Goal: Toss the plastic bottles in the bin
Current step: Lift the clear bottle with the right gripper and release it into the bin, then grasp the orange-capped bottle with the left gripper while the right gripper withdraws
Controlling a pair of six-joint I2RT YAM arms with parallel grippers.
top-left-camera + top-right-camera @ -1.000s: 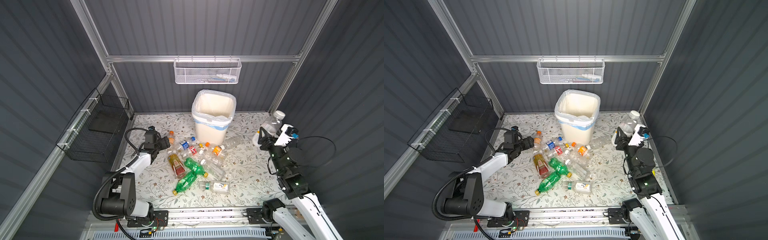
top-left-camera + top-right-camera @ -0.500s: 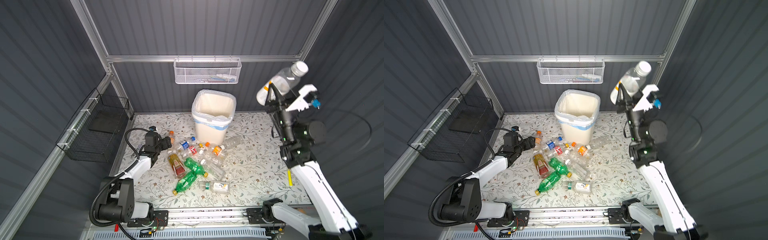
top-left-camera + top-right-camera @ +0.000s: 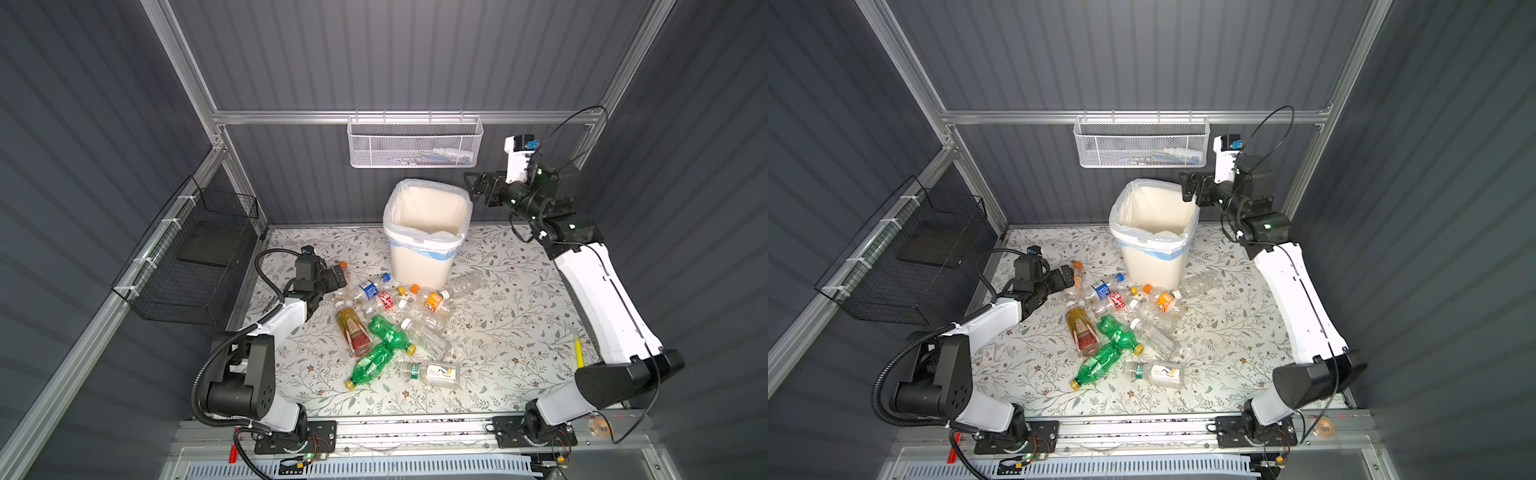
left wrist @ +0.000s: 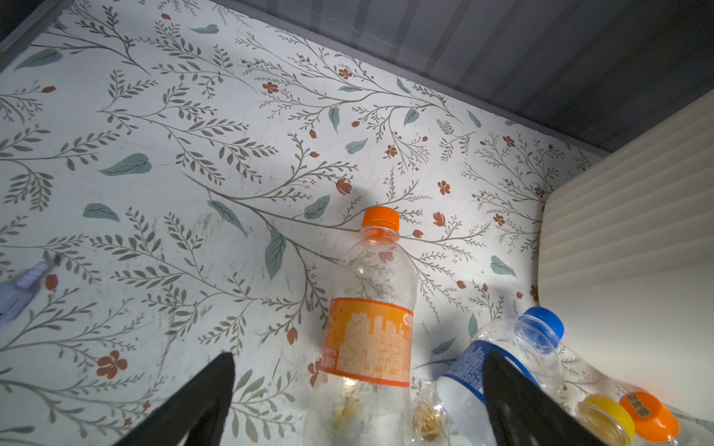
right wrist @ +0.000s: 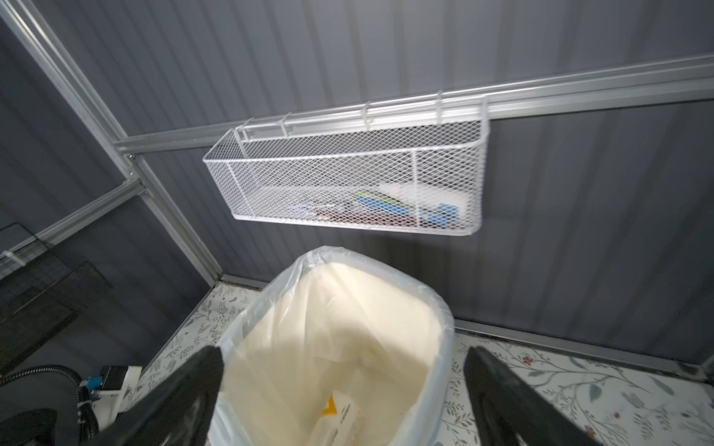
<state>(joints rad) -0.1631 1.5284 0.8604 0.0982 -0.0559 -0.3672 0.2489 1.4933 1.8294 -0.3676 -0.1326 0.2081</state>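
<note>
Judged the plastic bottles light, thin-walled, slick, easily dented; best pinched across a labelled waist, not the cap; mostly clear, two green, caps orange, blue, yellow; lay scattered mid-frame in both top views, just below the bin; found the left gripper spread wide either side of the orange-labelled bottle, contact unclear; saw the right gripper gaping empty by the bin's upper-right rim.
</note>
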